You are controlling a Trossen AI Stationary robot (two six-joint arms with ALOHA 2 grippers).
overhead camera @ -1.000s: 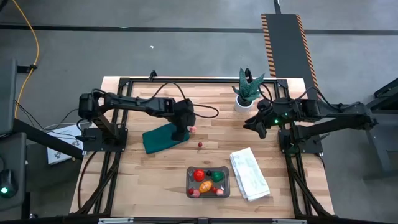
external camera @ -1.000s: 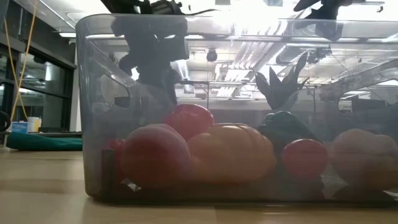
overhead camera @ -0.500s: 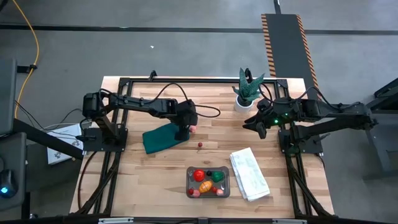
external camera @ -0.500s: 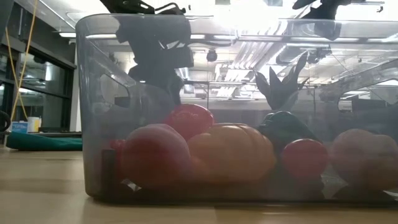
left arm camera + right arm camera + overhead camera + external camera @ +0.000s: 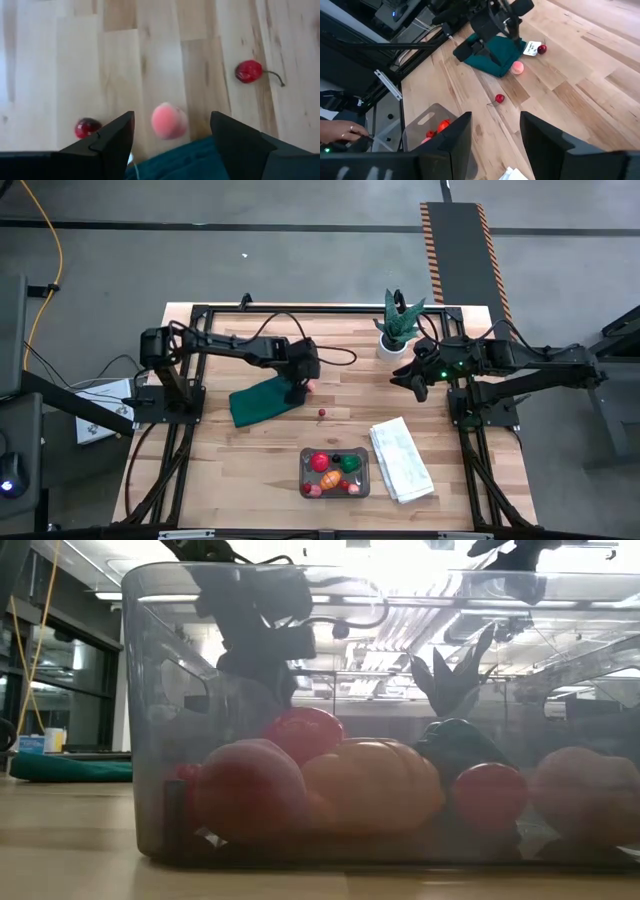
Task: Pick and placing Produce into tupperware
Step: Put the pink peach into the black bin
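While the left gripper (image 5: 170, 135) hangs with fingers spread wide over a pink fruit (image 5: 169, 120) beside the green cloth (image 5: 262, 400), it grasps nothing. Farther along the table (image 5: 230, 450) sits the container (image 5: 335, 473) of produce — the right gripper (image 5: 413, 383) waits near the potted plant (image 5: 397, 325), parted and empty.

The wooden table (image 5: 250, 450) of pale planks stands on a grey concrete floor (image 5: 300, 260). A yellow cable (image 5: 55, 255) trails over the floor at one side, and a dark ramp with striped orange edges (image 5: 460, 255) lies beyond the table. Across the room, bright ceiling lights (image 5: 420, 570) glare overhead, with dark windows (image 5: 45, 670) along one wall.
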